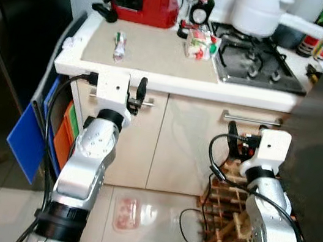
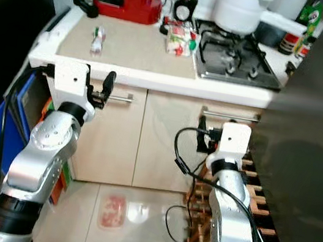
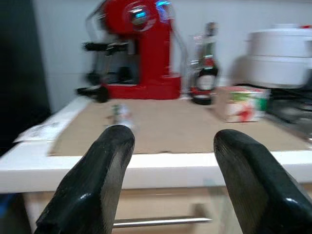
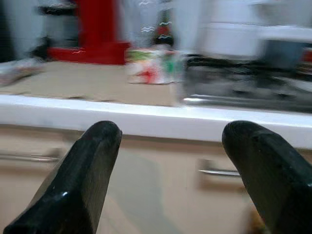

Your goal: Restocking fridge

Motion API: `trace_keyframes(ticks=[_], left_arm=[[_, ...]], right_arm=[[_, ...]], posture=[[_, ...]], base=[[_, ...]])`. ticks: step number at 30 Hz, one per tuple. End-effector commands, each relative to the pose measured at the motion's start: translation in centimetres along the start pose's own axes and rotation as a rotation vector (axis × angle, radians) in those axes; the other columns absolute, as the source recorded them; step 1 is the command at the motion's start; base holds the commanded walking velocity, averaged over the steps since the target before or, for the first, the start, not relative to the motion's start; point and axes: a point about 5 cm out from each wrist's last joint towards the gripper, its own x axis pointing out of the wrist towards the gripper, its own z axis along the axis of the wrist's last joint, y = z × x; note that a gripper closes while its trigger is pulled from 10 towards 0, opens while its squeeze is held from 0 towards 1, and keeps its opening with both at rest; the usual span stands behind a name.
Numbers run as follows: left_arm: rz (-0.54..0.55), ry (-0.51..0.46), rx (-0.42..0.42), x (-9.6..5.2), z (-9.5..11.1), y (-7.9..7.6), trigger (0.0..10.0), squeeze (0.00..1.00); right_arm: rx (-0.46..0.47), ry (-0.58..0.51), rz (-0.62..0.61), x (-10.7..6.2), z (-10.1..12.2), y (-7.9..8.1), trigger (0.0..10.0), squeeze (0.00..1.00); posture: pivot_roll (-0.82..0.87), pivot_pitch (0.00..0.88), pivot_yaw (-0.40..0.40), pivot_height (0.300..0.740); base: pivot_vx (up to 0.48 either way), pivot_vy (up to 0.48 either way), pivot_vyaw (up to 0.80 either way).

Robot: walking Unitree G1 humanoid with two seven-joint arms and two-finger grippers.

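Ahead of the left gripper [image 3: 168, 165], fingers spread wide with nothing held, a small packet [image 1: 119, 45] is seen lying on the counter [image 1: 159, 58], just beyond the edge. Further off and toward the hob [image 1: 257, 66], a carton [image 1: 199, 43] is seen. Lower down, the right gripper [image 4: 170, 170] is raised before the cupboard doors [image 1: 200, 146], also wide and holding nothing. Below, a meat tray [image 1: 127, 213] is left on the floor.

Arms: two silver, rounded metal segments
Wrists: white boxy housings
Fingers [image 3: 102, 180]: long, black, glossy, rounded tips
Cables: black, looping beside each forearm
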Motion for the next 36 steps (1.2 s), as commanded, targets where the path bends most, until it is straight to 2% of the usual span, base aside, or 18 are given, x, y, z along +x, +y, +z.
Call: trace_keyframes(ticks=[1, 7, 10, 14, 15, 19, 24, 26, 27, 30, 31, 32, 33, 36], left_arm=[[0.023, -0.012, 0.010, 0.5, 0.5, 0.4, 10.0, 0.00], [-0.009, -0.007, 0.034, 1.8, 1.1, 0.4, 10.0, 0.00], [0.011, -0.044, 0.033, 3.4, 2.6, 1.2, 10.0, 0.00], [0.016, -0.055, 0.033, 3.7, 3.0, 1.4, 10.0, 0.00], [0.061, -0.094, 0.021, 4.3, 4.3, 2.3, 10.0, 0.00], [0.096, -0.135, -0.005, 4.3, 5.6, 2.9, 10.0, 0.00], [0.133, -0.146, -0.016, 4.3, 6.6, 3.7, 10.0, 0.00], [0.132, -0.112, 0.009, 5.8, 7.8, 4.5, 10.0, 0.00], [0.132, -0.112, 0.009, 5.8, 7.8, 4.5, 10.0, 0.00], [0.135, -0.093, 0.061, 7.3, 9.3, 5.3, 10.0, 0.00], [0.135, -0.093, 0.061, 7.3, 9.3, 5.3, 10.0, 0.00], [0.131, -0.082, 0.082, 7.9, 9.9, 5.5, 10.0, 0.00], [0.116, -0.045, 0.115, 9.4, 11.1, 5.9, 10.0, 0.00], [0.085, -0.002, 0.120, 10.1, 11.2, 5.9, 10.0, 0.00]], right_arm=[[-0.010, -0.041, 0.039, 0.2, 0.9, 0.5, 10.0, 0.28], [-0.013, -0.041, 0.033, 0.4, 0.9, 0.3, 10.0, 0.27], [-0.017, -0.040, 0.022, 0.6, 0.9, 0.0, 10.0, 0.28], [-0.017, -0.040, 0.021, 0.6, 0.9, 0.0, 10.0, 0.28], [-0.016, -0.039, 0.020, 0.5, 0.8, 0.0, 10.0, 0.28], [-0.014, -0.032, 0.021, 0.3, 0.6, 0.1, 10.0, 0.28], [-0.012, -0.019, 0.027, -0.1, 0.3, 0.1, 10.0, 0.27], [-0.010, -0.019, 0.036, -0.1, 0.4, 0.3, 10.0, 0.28], [-0.010, -0.019, 0.036, -0.1, 0.4, 0.3, 10.0, 0.28], [-0.008, -0.015, 0.043, -0.5, 0.4, 0.5, 10.0, 0.28], [-0.008, -0.015, 0.043, -0.5, 0.4, 0.5, 10.0, 0.28], [-0.008, -0.007, 0.046, -0.8, 0.3, 0.6, 10.0, 0.28], [-0.009, 0.019, 0.047, -1.5, -0.1, 0.5, 10.0, 0.28], [-0.009, 0.030, 0.044, -2.0, -0.2, 0.4, 10.0, 0.28]], posture=[[0.03, 0.000, -0.028, 0.740], [0.04, 0.000, -0.035, 0.740], [0.04, 0.000, -0.034, 0.740], [0.04, 0.000, -0.034, 0.740], [0.03, 0.000, -0.028, 0.740], [0.03, 0.000, -0.028, 0.740], [0.03, 0.000, -0.030, 0.740], [0.03, 0.000, -0.034, 0.740], [0.03, 0.000, -0.034, 0.740], [0.03, 0.000, -0.033, 0.740], [0.03, 0.000, -0.033, 0.740], [0.02, 0.000, -0.035, 0.740], [0.01, 0.000, -0.034, 0.740], [0.01, 0.000, -0.036, 0.740]], base=[[0.439, 0.000, 0.00], [0.444, 0.000, 0.00], [0.447, 0.000, 0.00], [0.446, 0.000, 0.00], [0.439, 0.000, 0.00], [0.355, 0.259, 0.00], [0.000, 0.358, 0.00], [0.000, 0.000, 0.00], [0.000, 0.000, 0.00], [0.000, 0.000, 0.00], [0.000, 0.000, 0.00], [0.000, 0.000, 0.00], [0.000, 0.000, 0.00], [0.000, 0.000, 0.00]])
